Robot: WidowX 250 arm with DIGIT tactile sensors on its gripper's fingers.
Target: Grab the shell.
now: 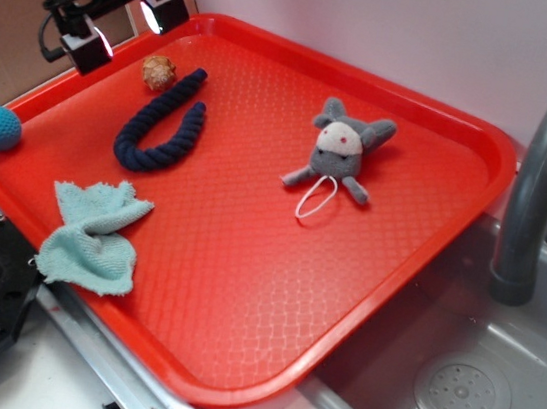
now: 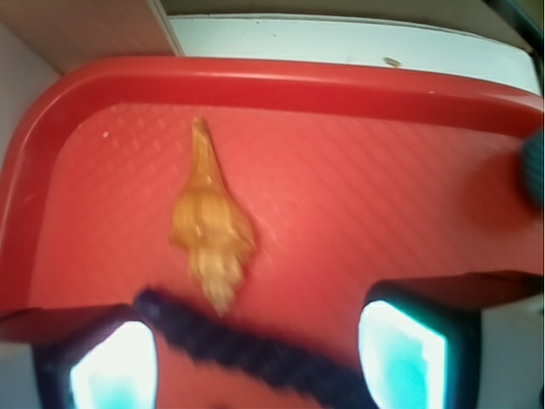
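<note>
Wrist view is showing the shell (image 2: 210,223) lying free on the tray (image 2: 358,85), ahead of the wide-open, empty gripper (image 2: 255,362), with the rope (image 2: 247,349) crossing between its fingers. Exterior view is placing the shell (image 1: 158,71) near the tray's far left corner, close to the rope's end, the gripper (image 1: 126,26) hovering just beside it. Nothing is grasped yet; lowering and closing are remaining

Exterior looks down obliquely across the red tray (image 1: 242,291); wrist — close, somewhat blurred — shares its far corner.
</note>
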